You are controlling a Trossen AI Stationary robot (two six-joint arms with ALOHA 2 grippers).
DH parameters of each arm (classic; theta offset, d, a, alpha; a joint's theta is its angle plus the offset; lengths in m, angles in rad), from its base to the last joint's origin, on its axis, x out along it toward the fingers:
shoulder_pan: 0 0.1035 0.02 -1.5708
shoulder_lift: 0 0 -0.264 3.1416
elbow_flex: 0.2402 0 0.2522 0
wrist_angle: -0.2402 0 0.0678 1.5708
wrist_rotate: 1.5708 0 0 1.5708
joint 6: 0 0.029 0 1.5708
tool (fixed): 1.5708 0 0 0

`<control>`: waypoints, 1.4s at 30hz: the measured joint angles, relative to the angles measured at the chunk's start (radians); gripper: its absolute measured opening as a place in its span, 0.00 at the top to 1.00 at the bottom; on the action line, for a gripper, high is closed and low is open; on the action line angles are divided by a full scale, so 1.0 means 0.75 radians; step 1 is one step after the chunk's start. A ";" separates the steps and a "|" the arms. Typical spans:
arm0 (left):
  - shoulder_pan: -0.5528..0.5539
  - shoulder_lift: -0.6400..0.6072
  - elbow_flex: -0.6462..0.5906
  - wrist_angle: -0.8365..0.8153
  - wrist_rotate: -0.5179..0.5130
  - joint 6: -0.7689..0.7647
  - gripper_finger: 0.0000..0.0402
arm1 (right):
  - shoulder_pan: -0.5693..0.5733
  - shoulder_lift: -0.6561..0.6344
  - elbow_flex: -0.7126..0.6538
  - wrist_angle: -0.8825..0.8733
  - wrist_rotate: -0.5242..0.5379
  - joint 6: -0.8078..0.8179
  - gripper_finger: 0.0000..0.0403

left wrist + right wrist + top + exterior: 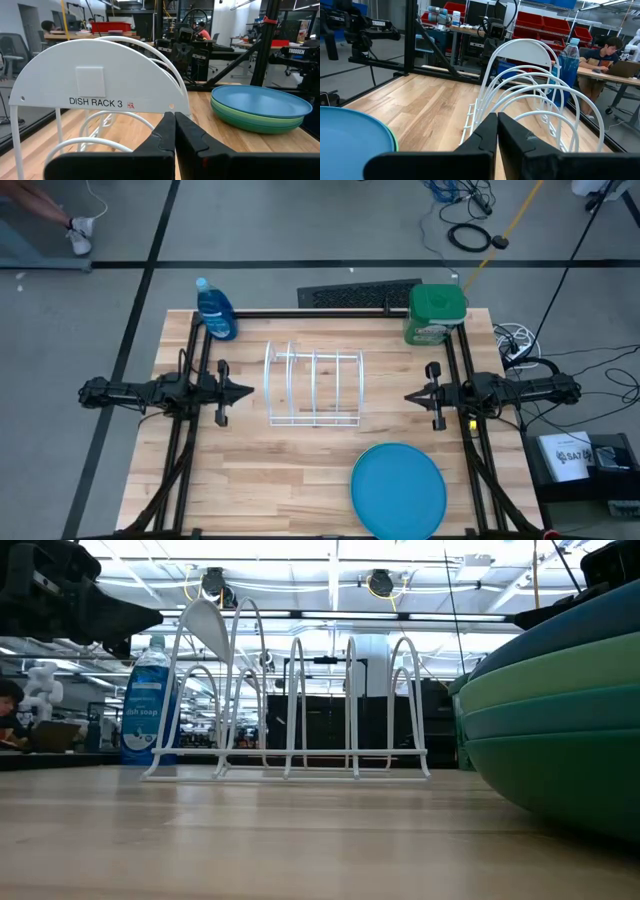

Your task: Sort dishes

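The dishes (398,490) lie in one stack on the table near its front edge, right of the middle, a blue plate on top; the left wrist view shows green plates under the blue one (260,107). My left gripper (250,392) hangs shut at the table's left, pointing level at the white wire rack (314,387) in the middle. My right gripper (407,395) hangs shut at the table's right, pointing level at the rack's other end. Neither touches anything.
A blue dish soap bottle (215,310) stands at the far left corner. A green tub (436,313) stands at the far right, with a dark object beyond the far edge between them. Bare wood (270,475) lies left of the stack.
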 joint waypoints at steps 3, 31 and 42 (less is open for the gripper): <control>0.000 0.000 0.000 0.000 0.000 0.000 1.00 | 0.000 0.000 0.000 0.000 0.000 0.000 0.98; 0.000 0.805 0.638 0.944 0.044 -0.337 1.00 | 0.000 0.000 0.000 0.000 0.000 0.000 0.98; -0.107 1.698 1.509 0.456 0.609 -0.101 1.00 | 0.000 0.000 0.000 0.000 0.000 0.000 0.98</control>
